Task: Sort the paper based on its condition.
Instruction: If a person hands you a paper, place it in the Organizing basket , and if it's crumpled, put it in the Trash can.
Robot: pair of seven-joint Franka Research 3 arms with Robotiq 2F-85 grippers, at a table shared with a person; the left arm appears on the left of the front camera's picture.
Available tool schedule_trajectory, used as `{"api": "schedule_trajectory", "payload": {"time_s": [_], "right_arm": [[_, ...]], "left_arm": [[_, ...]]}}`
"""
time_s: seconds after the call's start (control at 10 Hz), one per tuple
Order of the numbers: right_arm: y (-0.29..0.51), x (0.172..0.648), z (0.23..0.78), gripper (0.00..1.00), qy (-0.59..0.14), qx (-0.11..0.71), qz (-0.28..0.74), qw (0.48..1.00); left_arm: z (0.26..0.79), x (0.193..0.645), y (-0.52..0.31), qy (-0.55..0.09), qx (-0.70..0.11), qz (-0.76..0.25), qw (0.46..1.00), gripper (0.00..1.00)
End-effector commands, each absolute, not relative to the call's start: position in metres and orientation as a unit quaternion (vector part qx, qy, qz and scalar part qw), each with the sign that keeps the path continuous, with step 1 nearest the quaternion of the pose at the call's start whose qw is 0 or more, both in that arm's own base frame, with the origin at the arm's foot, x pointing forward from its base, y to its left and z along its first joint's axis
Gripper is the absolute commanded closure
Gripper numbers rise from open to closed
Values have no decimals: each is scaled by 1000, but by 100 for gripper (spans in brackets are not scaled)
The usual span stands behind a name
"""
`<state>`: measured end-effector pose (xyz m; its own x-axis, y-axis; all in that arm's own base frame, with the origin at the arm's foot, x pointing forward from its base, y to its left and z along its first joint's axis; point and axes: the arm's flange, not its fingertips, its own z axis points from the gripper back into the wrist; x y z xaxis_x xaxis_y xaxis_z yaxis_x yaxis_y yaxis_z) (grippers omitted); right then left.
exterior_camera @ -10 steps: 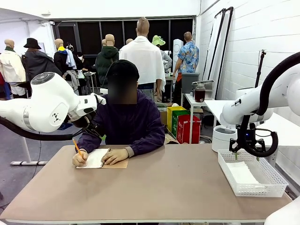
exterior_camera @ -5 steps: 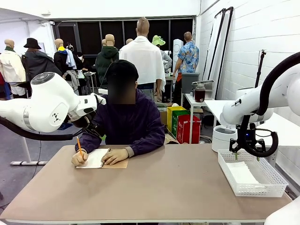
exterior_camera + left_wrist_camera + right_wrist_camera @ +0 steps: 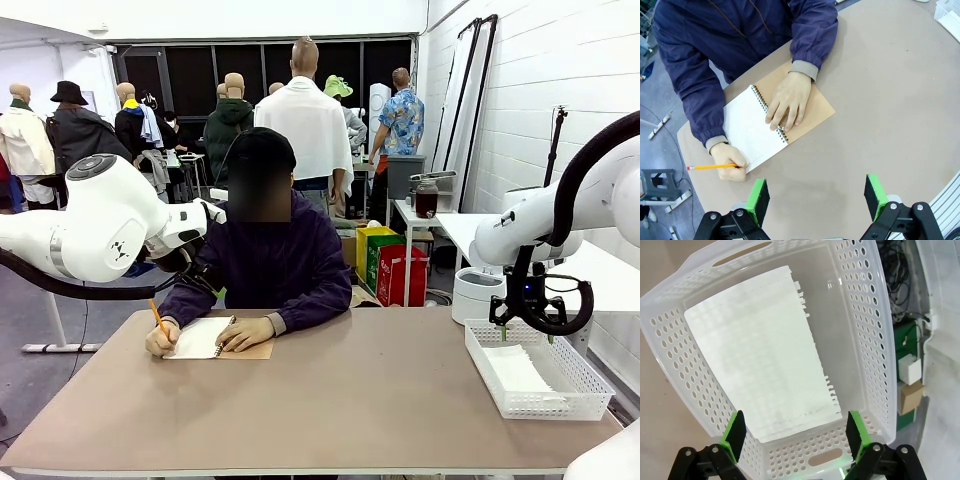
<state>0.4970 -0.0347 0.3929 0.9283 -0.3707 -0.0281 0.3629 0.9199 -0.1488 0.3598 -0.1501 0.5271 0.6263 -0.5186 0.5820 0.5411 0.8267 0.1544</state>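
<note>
Hanging over the white mesh tray (image 3: 862, 315), the right gripper (image 3: 795, 432) is spread wide and empty; the paper (image 3: 760, 365) lies flat inside, possibly several sheets. The left gripper (image 3: 817, 195) gapes equally wide, touching nothing, above the table (image 3: 880, 110) near the notepad (image 3: 752, 130).

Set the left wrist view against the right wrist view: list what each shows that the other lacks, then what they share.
Left wrist view adds: the person, one hand flat on a spiral notepad, the other hand gripping a pencil at its page, below the open left pincer.
Right wrist view adds: a white sheet of paper with a ragged edge, lying flat in the mesh tray, below the open right pincer.
Shared: the tan table top, and the tray, of which a corner peeks in at the left wrist view's top right.
</note>
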Motion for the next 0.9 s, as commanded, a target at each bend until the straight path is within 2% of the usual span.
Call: {"api": "schedule_trajectory", "payload": {"time_s": [0.0,0.4,0.8], "right_arm": [[-35,497,393,0,28,-71,-187,979],[-8,483,463,0,-63,-26,-135,989],[32,453,506,0,-114,76,102,985]], "left_arm": [[527,360,-149,-314,-20,-293,903,0],[527,360,-149,-314,-20,-293,903,0],[527,360,-149,-314,-20,-293,903,0]]}}
